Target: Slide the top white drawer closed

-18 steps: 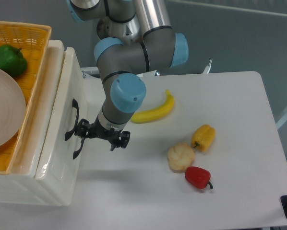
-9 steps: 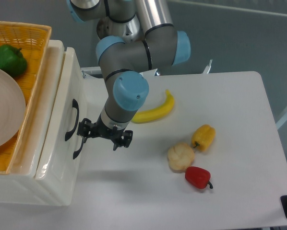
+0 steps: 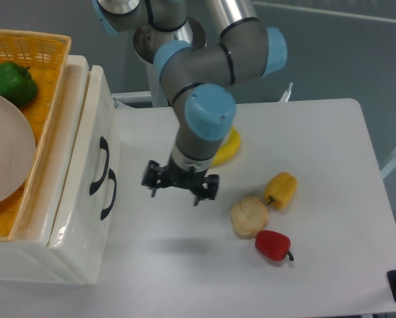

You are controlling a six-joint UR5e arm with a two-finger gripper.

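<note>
The top white drawer (image 3: 97, 122) is in the white cabinet at the left, with its curved black handle (image 3: 100, 165) on the front. Its front looks flush with the lower white drawer, whose handle (image 3: 108, 195) sits just below. My gripper (image 3: 180, 188) hangs over the table to the right of the handles. It is clear of the cabinet, open and empty.
An orange woven basket (image 3: 42, 50) on top of the cabinet holds a green pepper (image 3: 11, 82) and a white plate (image 3: 2, 159). On the table lie a banana (image 3: 230, 147) partly behind the arm, a yellow pepper (image 3: 281, 189), a cream bun (image 3: 249, 216) and a red pepper (image 3: 273, 245).
My gripper has moved right, from right next to the drawer handles to open table. The drawer fronts have not visibly shifted.
</note>
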